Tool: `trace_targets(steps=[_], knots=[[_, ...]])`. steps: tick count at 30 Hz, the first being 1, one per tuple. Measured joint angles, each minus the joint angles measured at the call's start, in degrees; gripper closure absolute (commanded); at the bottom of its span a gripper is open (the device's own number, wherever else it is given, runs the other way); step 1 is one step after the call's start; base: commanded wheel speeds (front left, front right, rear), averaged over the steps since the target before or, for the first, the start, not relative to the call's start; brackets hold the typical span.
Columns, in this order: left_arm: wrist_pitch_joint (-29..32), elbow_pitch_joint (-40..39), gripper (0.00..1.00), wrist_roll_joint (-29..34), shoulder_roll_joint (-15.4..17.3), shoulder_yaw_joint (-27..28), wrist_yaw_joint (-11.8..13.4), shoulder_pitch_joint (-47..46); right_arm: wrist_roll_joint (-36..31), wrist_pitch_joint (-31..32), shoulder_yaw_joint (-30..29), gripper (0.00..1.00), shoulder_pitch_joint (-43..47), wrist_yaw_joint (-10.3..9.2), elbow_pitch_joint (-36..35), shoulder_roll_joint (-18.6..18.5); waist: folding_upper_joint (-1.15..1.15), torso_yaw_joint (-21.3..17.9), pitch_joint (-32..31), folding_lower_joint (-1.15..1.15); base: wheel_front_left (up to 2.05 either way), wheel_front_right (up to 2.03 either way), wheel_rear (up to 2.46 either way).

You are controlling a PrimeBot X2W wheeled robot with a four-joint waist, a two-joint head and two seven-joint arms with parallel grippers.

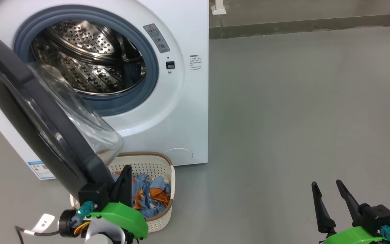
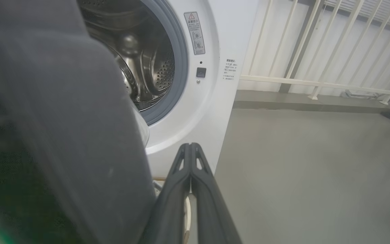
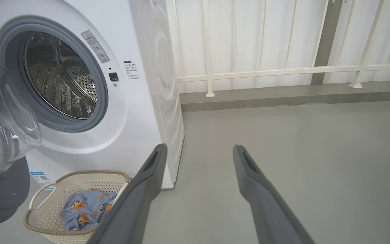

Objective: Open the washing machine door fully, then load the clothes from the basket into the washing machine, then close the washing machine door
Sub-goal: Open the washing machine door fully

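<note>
The white washing machine [image 1: 181,101] stands at upper left, its steel drum [image 1: 90,61] exposed. The washing machine door [image 1: 39,112] hangs partly swung out, black rim toward me, glass bowl [image 1: 83,118] facing the drum. My left gripper [image 1: 126,168] is shut with nothing between its fingers, close against the inner side of the door's lower rim and above the basket [image 1: 163,162]. In the left wrist view the closed left gripper [image 2: 190,146] points at the machine's front, the door [image 2: 66,135] right beside it. Blue and orange clothes [image 1: 149,196] lie in the basket. My right gripper [image 1: 328,188] hangs open over bare floor.
The grey floor [image 1: 300,118] stretches to the right of the machine. A white railing [image 3: 266,71] on a low kerb runs along the back. The right wrist view shows the basket [image 3: 42,200] with the clothes [image 3: 83,210] in front of the machine [image 3: 141,108].
</note>
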Motion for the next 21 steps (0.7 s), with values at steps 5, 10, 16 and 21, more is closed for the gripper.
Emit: trace_targets(steps=[5,10,16,21], knots=[[0.0,0.0,1.00,0.5,0.0,0.6,-0.1,0.0,0.0,0.0,0.0,0.00,-0.3,0.00,0.0,0.0,0.00,0.3,0.0,0.00,0.00,0.00,0.00],[0.0,-0.3,1.00,0.6,-0.2,0.8,-0.5,0.0,0.1,0.0,-0.1,0.00,-0.3,0.00,0.0,0.0,0.00,1.0,-0.1,0.00,0.00,0.00,0.00],[0.0,-0.5,1.00,0.6,-0.6,0.7,-0.6,0.0,0.2,0.0,0.0,0.00,-0.3,0.00,0.1,0.0,0.00,2.8,-0.1,0.00,0.00,0.00,0.00],[0.0,-0.5,1.00,0.6,-1.0,0.6,-0.9,0.1,0.3,0.0,0.3,0.00,-0.3,0.00,0.2,0.0,0.00,4.7,-0.2,0.00,0.00,0.00,0.00]])
